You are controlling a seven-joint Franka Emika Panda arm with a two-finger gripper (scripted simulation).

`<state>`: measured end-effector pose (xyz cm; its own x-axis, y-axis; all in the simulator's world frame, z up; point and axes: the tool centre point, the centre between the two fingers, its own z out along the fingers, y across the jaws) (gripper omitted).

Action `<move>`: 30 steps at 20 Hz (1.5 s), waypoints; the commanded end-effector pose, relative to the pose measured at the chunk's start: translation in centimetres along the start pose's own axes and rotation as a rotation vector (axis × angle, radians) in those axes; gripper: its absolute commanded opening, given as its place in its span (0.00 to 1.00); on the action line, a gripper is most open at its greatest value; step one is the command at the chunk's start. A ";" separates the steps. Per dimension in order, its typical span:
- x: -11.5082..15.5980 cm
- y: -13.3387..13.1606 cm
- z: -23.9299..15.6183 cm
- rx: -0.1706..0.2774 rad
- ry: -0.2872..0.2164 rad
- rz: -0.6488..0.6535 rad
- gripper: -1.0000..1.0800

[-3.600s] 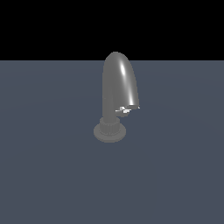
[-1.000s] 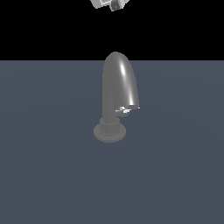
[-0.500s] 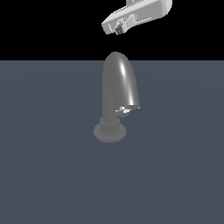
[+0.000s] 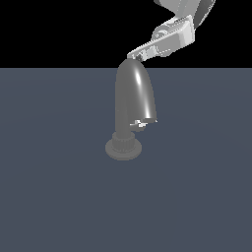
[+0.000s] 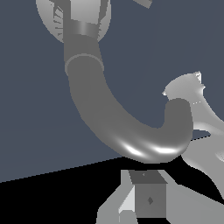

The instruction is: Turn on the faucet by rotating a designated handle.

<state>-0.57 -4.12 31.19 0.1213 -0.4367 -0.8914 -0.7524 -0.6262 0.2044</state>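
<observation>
Jaws (image 4: 132, 55) at crown of faucet (image 4: 134, 101), nothing held; gap width cannot tell. Handle (image 4: 140, 124) well below jaws, at faucet's lower curved end, untouched. Approach only; contact and rotation left.

No readable text, label, brand, number or sign anywhere: none on the faucet (image 4: 134, 98), none on the gripper (image 4: 138, 55), none on the desk (image 4: 59, 197).
</observation>
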 end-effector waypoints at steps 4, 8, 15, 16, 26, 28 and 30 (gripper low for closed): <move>3.2 -0.7 0.0 0.040 -0.121 0.091 0.00; 5.4 -1.0 0.2 0.069 -0.205 0.155 0.00; 9.1 -1.3 0.9 0.119 -0.346 0.263 0.00; 9.7 -1.3 1.1 0.127 -0.367 0.280 0.00; 13.5 -1.1 2.8 0.183 -0.517 0.397 0.00; 13.7 -1.1 2.9 0.186 -0.525 0.403 0.00; 13.7 -1.1 2.9 0.187 -0.526 0.404 0.00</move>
<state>0.02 -7.57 17.58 -0.4846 -0.2133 -0.8483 -0.7773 -0.3397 0.5295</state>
